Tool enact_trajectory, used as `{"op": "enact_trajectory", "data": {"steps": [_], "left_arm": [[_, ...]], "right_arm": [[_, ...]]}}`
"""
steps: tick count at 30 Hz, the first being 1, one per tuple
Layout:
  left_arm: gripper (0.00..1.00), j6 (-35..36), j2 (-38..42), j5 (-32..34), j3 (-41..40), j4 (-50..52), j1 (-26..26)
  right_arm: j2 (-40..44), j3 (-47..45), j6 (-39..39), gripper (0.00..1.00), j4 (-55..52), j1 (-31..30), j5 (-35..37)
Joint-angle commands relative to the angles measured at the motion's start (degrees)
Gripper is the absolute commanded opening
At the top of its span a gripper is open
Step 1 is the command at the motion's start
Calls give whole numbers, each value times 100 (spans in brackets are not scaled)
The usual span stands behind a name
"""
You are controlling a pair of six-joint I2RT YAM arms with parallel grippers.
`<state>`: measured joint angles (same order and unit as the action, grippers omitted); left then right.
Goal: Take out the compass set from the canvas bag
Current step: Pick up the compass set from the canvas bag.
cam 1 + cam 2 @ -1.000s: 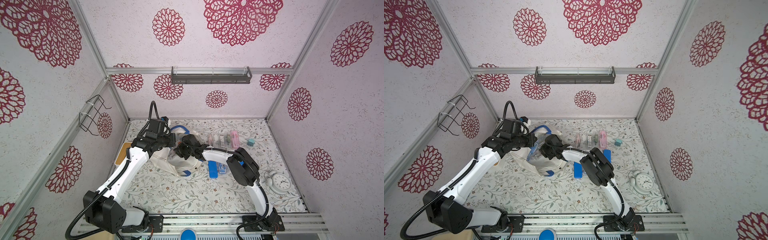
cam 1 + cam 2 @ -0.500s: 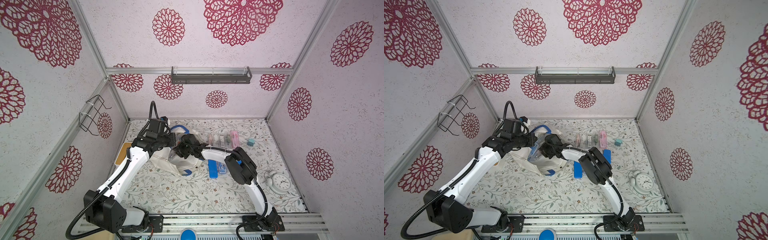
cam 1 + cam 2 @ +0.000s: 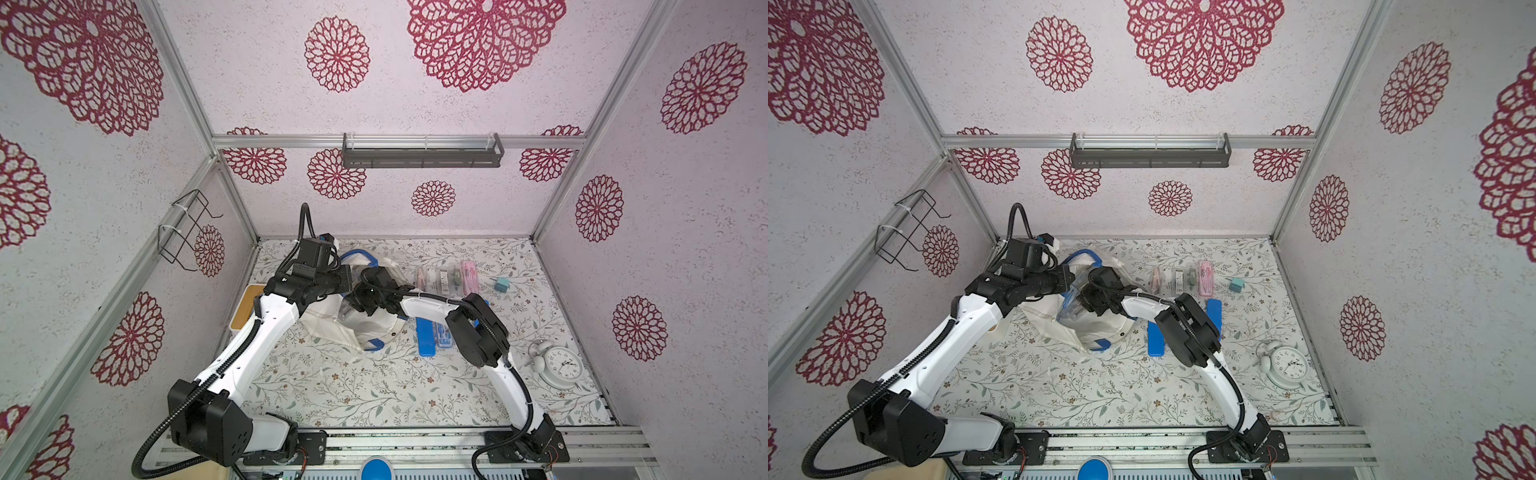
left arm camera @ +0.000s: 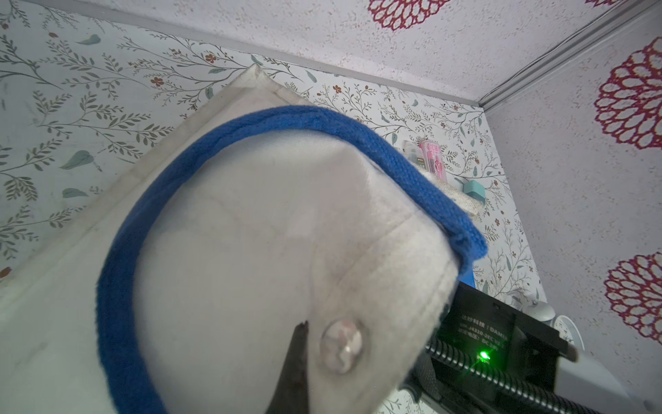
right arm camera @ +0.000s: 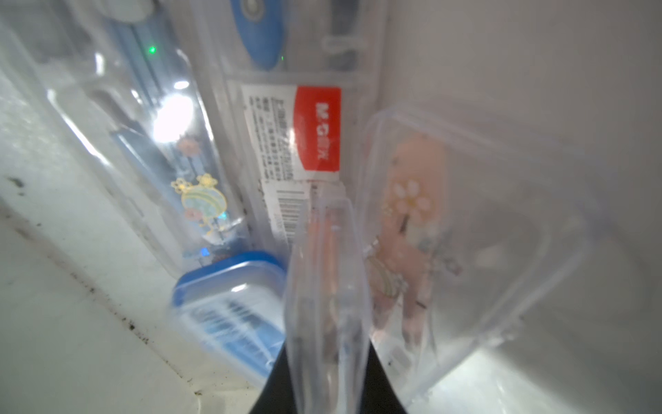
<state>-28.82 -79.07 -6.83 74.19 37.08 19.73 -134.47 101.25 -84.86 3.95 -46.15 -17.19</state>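
Your bag lies on the counter, left of centre and toward the back. Your left hand pinches its edge from the left. Your right hand is inside it from the right, with a case between its fingers and other cases beside it. Just right of the bag lie two cases. Behind them runs a row of cases, with a cube further right. A clock stands near the right edge, and a box by the left wall.

White arm shells, black joint housings — ribbed black cables, one green status light
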Motion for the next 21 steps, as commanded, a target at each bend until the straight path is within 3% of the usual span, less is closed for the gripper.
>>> {"op": "enact_trajectory", "data": {"steps": [1,8,13,17,21], "left_arm": [[0,-81,123,248,84,-113,17],[0,-88,-125,422,187,1,-288],[0,-15,-231,368,244,36,-555],[0,34,-249,290,279,54,-786],[0,102,-247,187,362,101,-948]], "right_arm": [[880,-55,651,12,-337,89,-65],[2126,-670,2049,11,-1506,106,74],[2980,-1196,2906,10,-1752,234,177],[3830,-1678,3668,10,-1732,580,258],[4502,-2290,4059,11,-1566,1301,-194]]}}
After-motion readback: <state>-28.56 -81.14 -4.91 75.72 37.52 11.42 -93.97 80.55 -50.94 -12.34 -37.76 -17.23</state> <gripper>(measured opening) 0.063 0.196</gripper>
